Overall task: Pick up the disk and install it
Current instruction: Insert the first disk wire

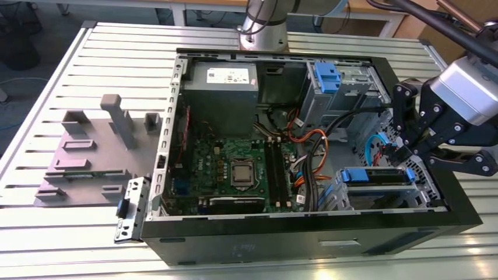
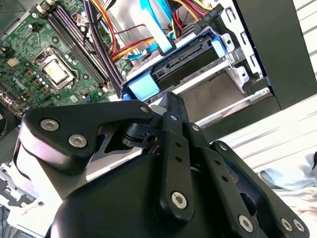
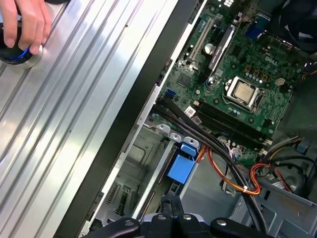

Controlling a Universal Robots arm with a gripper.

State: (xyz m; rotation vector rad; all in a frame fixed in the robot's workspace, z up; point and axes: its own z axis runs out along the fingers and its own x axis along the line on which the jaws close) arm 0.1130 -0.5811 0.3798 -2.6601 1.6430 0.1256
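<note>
The disk, a metal drive in a blue plastic frame, sits in the lower drive cage at the case's corner on the exterior view's right. Its blue handle faces the motherboard and also shows in the first wrist view as a blue handle. My black gripper hangs just above that corner, over the case wall. Its fingers are pressed together with nothing between them. The fingertip is close to the blue handle; I cannot tell whether it touches.
The open computer case lies on a slatted metal table. Inside are a motherboard, a grey power supply, orange and black cables and an upper blue carrier. A grey fixture lies beside it. A hand rests on the table.
</note>
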